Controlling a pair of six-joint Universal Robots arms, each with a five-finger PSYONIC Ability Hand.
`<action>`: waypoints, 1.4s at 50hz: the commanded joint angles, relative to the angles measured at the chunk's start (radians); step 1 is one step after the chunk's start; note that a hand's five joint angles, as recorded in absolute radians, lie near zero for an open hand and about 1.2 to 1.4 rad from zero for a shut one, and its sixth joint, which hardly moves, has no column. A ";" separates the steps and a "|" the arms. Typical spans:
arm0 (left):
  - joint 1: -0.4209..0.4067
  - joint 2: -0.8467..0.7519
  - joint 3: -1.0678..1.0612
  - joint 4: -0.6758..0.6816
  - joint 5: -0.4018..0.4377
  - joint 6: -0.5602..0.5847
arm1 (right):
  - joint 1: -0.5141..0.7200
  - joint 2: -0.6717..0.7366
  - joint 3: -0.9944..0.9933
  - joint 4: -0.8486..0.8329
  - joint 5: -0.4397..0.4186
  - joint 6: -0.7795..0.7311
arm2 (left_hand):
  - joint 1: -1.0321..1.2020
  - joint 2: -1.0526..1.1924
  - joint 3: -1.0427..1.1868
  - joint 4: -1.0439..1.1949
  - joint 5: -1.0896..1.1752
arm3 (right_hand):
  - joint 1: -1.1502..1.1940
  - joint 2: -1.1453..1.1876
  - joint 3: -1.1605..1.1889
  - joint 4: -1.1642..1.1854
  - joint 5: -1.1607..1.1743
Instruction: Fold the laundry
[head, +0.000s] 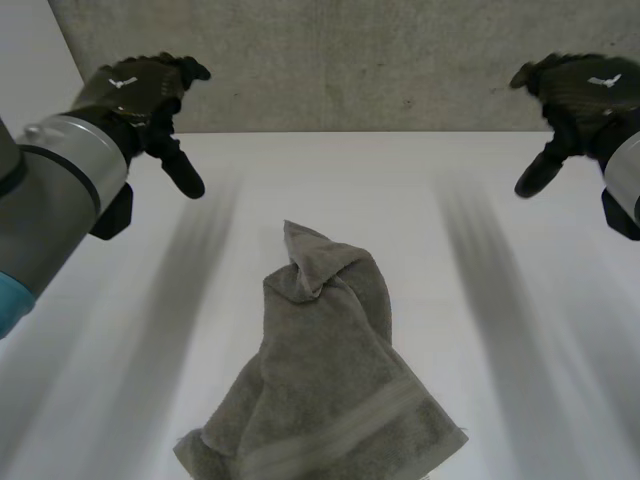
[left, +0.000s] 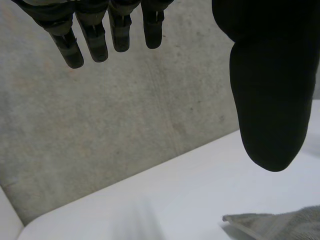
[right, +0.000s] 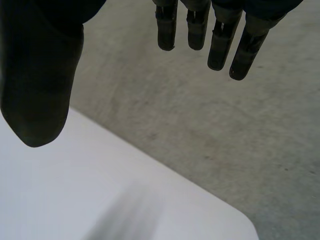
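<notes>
A crumpled grey towel (head: 325, 385) lies on the white table (head: 130, 350) near its front edge, bunched into a peak at its far end. A corner of the towel (left: 280, 224) shows beyond the thumb in the left wrist view. My left hand (head: 140, 95) hangs high over the table's far left, open, its fingers (left: 92, 35) straight and apart from the thumb, holding nothing. My right hand (head: 580, 95) hangs high at the far right, likewise open, with fingers (right: 220, 35) straight and empty. Both hands are well clear of the towel.
A grey concrete wall (head: 350, 60) stands behind the table's far edge. The table's rounded far corners (left: 30, 225) (right: 245, 220) lie below each hand.
</notes>
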 joint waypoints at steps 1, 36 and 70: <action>-0.007 -0.097 -0.049 0.056 0.127 0.025 | 0.036 0.038 0.022 0.083 -0.106 -0.179 | 0.036 0.041 0.040 0.042 0.012 | -0.061 -0.078 -0.068 -0.090 -0.065; -0.102 -0.470 -0.141 0.507 0.321 0.331 | 0.079 0.094 0.072 0.088 -0.107 -0.197 | 1.213 1.218 1.217 1.219 1.189 | -0.061 -0.078 -0.068 -0.090 -0.065; -0.054 0.223 -0.296 0.507 0.140 0.328 | 0.115 0.294 0.023 0.094 -0.363 0.306 | 1.213 1.218 1.217 1.219 1.189 | -0.061 -0.078 -0.068 -0.090 -0.065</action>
